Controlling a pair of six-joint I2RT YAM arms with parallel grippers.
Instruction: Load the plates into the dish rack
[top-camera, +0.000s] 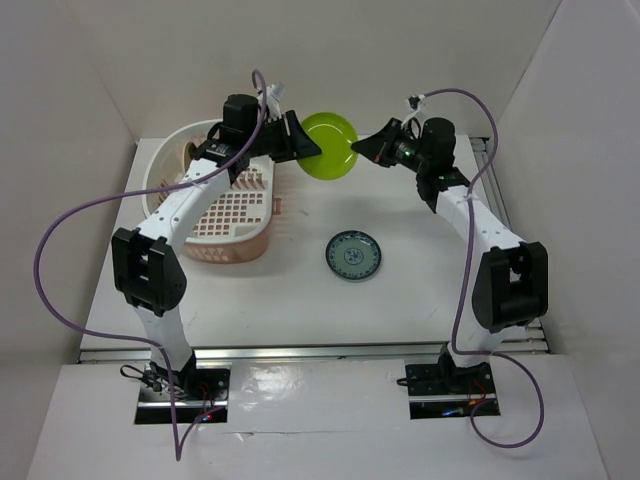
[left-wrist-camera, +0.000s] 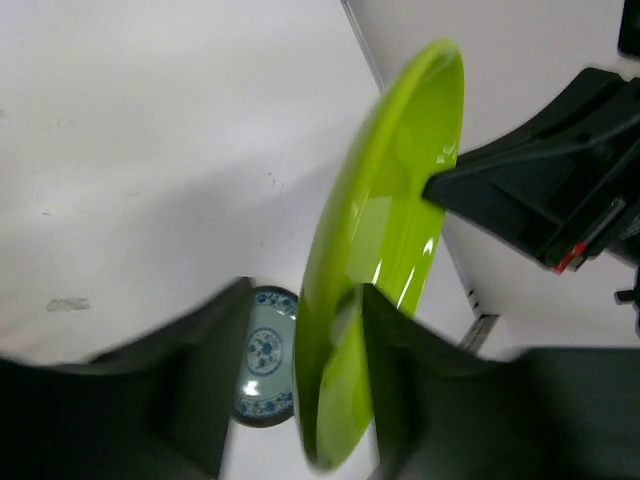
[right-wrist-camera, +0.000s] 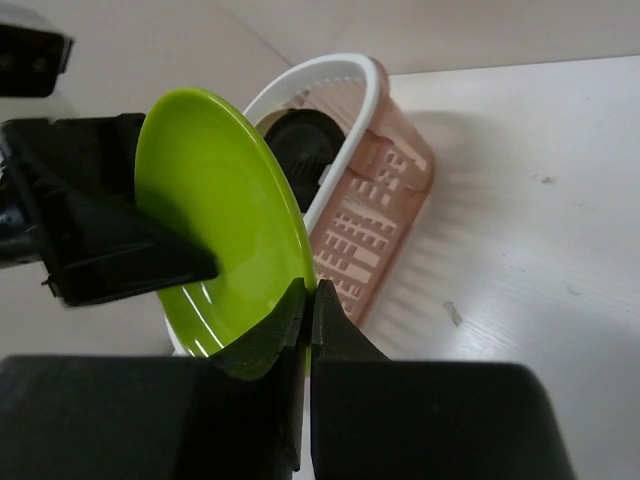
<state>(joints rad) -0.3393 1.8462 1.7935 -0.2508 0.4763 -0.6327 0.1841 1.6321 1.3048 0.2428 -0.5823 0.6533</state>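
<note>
The lime green plate (top-camera: 330, 145) hangs on edge in the air to the right of the dish rack (top-camera: 243, 245). My right gripper (right-wrist-camera: 308, 290) is shut on its right rim (right-wrist-camera: 215, 210). My left gripper (left-wrist-camera: 305, 300) is open and straddles the plate's left rim (left-wrist-camera: 380, 230); one finger (left-wrist-camera: 400, 380) lies against the plate and the other (left-wrist-camera: 200, 370) stands apart from it. The blue-white patterned plate (top-camera: 353, 255) lies flat on the table and also shows in the left wrist view (left-wrist-camera: 265, 355). A black plate (right-wrist-camera: 300, 150) stands inside the rack (right-wrist-camera: 385, 175).
The rack is a white basket with a salmon base at the table's left. My left arm (top-camera: 190, 200) reaches across over it. White walls close in the back and both sides. A brownish plate edge (top-camera: 190, 152) shows at the rack's far left.
</note>
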